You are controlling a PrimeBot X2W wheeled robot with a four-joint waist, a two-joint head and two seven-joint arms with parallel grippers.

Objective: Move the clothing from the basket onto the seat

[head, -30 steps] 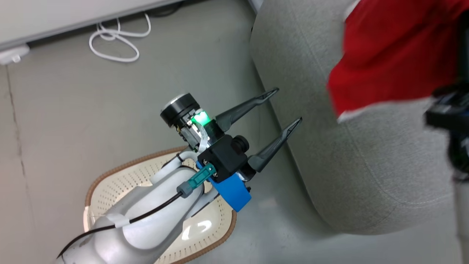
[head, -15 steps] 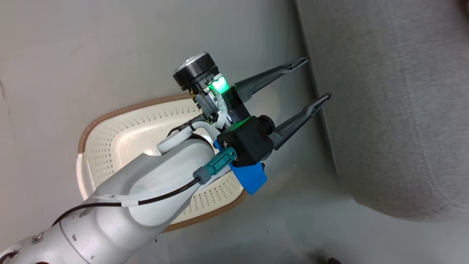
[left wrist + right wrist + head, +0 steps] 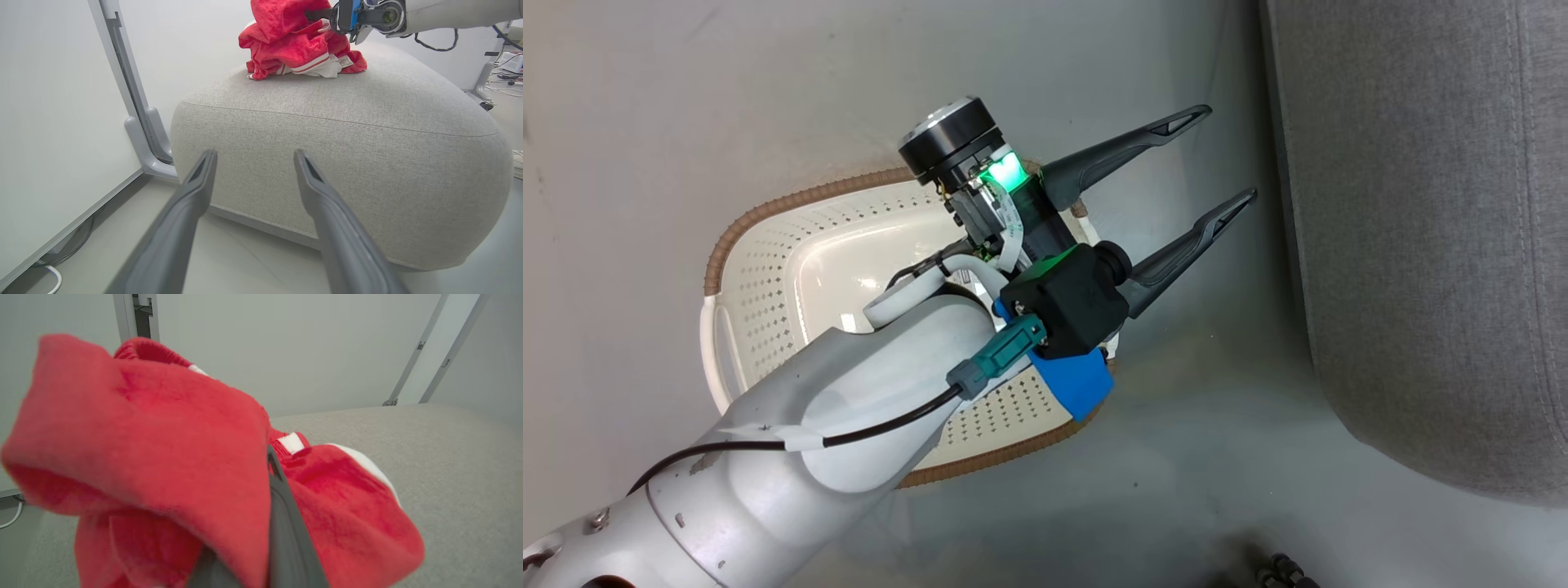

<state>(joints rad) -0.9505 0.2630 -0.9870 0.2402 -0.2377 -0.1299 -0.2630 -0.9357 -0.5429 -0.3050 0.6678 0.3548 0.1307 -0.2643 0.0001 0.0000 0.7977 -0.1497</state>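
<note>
Hovering beside seat (image 3: 1421,245) edge, L hand (image 3: 1228,153) splayed

You have one cream-white perforated plastic basket (image 3: 760,269) with a brown woven-look rim and one large light grey fabric seat (image 3: 339,134). The bright red soft fabric clothing (image 3: 286,49) with white trim forms one bunched heap; separate garments cannot be counted.

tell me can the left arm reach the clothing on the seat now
Probably not: the left gripper, fingers open, points low at the side of the seat, the clothing lies on top, and the right gripper is shut on it.
</note>
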